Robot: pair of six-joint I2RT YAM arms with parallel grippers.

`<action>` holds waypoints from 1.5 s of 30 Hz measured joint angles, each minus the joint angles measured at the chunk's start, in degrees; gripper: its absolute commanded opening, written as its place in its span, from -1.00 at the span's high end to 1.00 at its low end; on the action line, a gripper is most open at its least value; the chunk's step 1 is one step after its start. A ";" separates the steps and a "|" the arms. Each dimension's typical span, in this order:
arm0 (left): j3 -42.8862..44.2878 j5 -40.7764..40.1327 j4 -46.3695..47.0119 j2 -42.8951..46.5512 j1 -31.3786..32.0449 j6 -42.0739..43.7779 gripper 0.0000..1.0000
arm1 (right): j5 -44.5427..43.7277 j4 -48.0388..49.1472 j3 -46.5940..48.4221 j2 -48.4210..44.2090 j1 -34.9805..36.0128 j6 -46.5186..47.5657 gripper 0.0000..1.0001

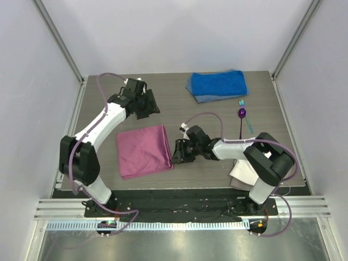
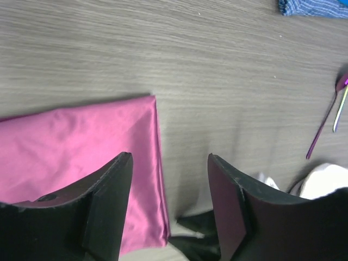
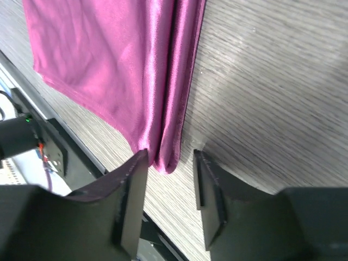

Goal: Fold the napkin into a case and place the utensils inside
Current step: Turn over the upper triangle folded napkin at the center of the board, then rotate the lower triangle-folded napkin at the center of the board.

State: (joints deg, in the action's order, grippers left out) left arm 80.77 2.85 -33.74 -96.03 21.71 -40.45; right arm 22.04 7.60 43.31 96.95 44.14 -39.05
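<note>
At the left of the table point(image 1: 179, 98), the left gripper point(image 1: 147, 103) hangs above the bare wood near the far edge, beyond the napkin's far right corner. In its wrist view the left gripper point(image 2: 169, 160) has its two dark fingers spread wide with nothing between them, only the table and the cloth's right border showing below. The napkin point(image 1: 144, 150) lies flat on the near-left part of the table as a folded magenta rectangle, and its stacked layers show along the right edge point(image 3: 109, 60). Just right of it, the right gripper point(image 1: 179, 151) sits low at the napkin's near right corner. Its jaws are parted point(image 3: 169, 155) and stand on either side of the folded corner without pinching it. Further right, at the far edge, lies a blue towel point(image 1: 217, 85). Near it to the right are the purple spoon point(image 1: 242, 114) and the teal fork point(image 1: 246, 119), side by side and well apart from the napkin. A white cloth point(image 1: 242, 174) lies under the right arm's elbow at the near edge.
</note>
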 measured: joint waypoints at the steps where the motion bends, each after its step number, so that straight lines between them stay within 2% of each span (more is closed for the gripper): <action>1: 0.00 -0.11 -1.09 1.46 0.00 0.83 -0.24 | -0.46 -1.57 0.61 -0.28 -0.02 1.01 -0.02; 6: -3.06 1.73 -2.08 7.28 -0.09 2.12 -0.10 | -2.01 -6.32 3.43 -0.15 -0.04 3.34 -0.04; 10: -11.15 4.61 0.20 9.70 0.52 0.42 -0.06 | -1.99 -7.39 5.57 1.44 -0.13 3.61 -0.06; 15: -20.68 7.28 1.36 10.25 1.22 -2.03 -0.06 | 0.20 -4.33 5.79 3.15 -0.24 2.89 -0.07; 20: -23.12 7.45 1.57 13.62 1.29 -2.64 -0.09 | -0.31 -2.05 5.70 3.82 0.83 2.54 0.00; 27: -24.76 6.69 1.95 21.05 1.29 -2.78 -0.11 | -7.78 -2.38 5.66 2.91 4.76 3.08 -0.02; 33: -24.76 6.34 1.49 21.68 1.29 -2.78 -0.11 | -13.86 -3.26 5.66 1.99 7.72 3.37 -0.01; 35: -24.79 6.21 1.18 21.77 1.29 -2.78 -0.11 | -16.79 -3.69 5.68 1.73 9.07 3.63 0.07; 37: -24.81 6.14 0.83 22.03 1.29 -2.82 -0.12 | -19.45 -4.20 5.75 1.55 10.10 3.96 0.25; 42: -25.42 5.86 0.39 23.65 1.29 -2.84 -0.12 | -22.91 -5.90 5.95 1.53 10.80 4.28 0.49; 45: -25.73 5.68 -0.11 24.55 1.29 -2.84 -0.12 | -24.24 -6.58 6.05 1.49 10.78 4.55 0.78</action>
State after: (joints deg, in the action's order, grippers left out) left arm 55.05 8.54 -33.85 -71.48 23.00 -43.29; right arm -2.20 1.02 49.36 98.43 54.92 -34.50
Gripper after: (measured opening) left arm 0.559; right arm 0.220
